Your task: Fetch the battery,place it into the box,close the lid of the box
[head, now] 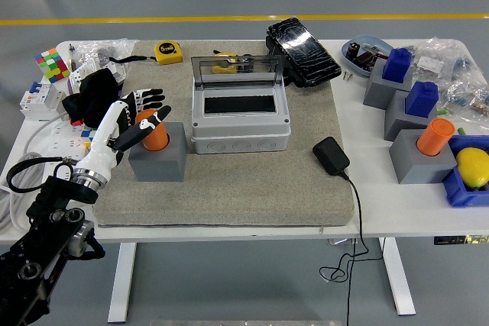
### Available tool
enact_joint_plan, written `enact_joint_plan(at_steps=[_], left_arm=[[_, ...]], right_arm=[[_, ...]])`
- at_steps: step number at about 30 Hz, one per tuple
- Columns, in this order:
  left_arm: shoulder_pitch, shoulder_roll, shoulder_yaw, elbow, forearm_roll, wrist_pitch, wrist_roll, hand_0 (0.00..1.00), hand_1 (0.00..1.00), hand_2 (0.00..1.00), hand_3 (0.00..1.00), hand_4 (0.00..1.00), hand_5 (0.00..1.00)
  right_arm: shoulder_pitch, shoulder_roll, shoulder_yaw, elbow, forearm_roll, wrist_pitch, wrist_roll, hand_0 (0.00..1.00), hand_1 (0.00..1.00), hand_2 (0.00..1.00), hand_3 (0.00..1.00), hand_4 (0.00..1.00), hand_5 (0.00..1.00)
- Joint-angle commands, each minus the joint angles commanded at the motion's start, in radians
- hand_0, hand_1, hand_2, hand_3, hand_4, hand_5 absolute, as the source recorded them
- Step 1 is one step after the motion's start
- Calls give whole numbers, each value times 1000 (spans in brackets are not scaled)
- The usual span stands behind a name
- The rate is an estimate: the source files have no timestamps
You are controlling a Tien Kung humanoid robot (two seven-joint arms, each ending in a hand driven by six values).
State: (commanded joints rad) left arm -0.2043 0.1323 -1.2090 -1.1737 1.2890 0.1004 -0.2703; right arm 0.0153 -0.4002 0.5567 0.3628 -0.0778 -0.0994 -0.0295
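Left hand (131, 122) fingers open around orange battery (155, 137) in grey block (158, 162), counter's left; box (240, 112) lid open.

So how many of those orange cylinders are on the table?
2: one orange cylinder in the left grey block, under the robot's left hand; another orange cylinder in a right grey block.

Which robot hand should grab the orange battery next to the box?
Left. The white-and-black left hand is already at the orange cylindrical battery standing in its grey block holder, beside the open grey plastic box. No right arm is visible.
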Motion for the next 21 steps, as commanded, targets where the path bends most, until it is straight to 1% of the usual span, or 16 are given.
enact_joint_plan(at_steps=[1,2,7,8,14,15,19,20,21], left_arm=[[0,0,2,1,3,0,-1,750,812,836,790,998,543],[1,0,6,2,7,2,-5,733,815,844,760,998,459],[5,-4,25,3,28,14,-32,733,815,844,760,998,459],[4,-5,29,3,33,16,-34,724,807,826,707,998,335],[-6,-8,54,15,48,42,-51,724,807,826,707,998,335],[-8,-9,58,19,46,50,-56,585,668,679,484,998,3],[-17,-14,73,39,46,80,-70,585,668,679,484,998,3],[-18,-16,76,45,44,87,-74,462,500,488,393,998,2],[-20,-17,78,49,42,93,-77,462,500,488,393,998,2]], right_arm=[[0,0,0,0,0,0,0,546,602,592,546,925,493],[0,0,-1,0,0,0,0,546,602,593,546,925,493],[1,-1,-4,0,0,0,0,546,602,593,546,925,493],[1,-1,-5,0,0,1,0,546,601,593,547,926,492],[5,-1,-8,0,0,0,-1,546,601,593,547,926,492],[6,-1,-9,0,0,1,-1,546,602,593,547,926,493],[7,-2,-13,0,1,0,-1,546,602,593,547,926,493],[7,-3,-13,0,1,0,-1,547,601,592,547,926,494],[7,-3,-14,0,1,0,-1,547,601,592,547,926,494]])
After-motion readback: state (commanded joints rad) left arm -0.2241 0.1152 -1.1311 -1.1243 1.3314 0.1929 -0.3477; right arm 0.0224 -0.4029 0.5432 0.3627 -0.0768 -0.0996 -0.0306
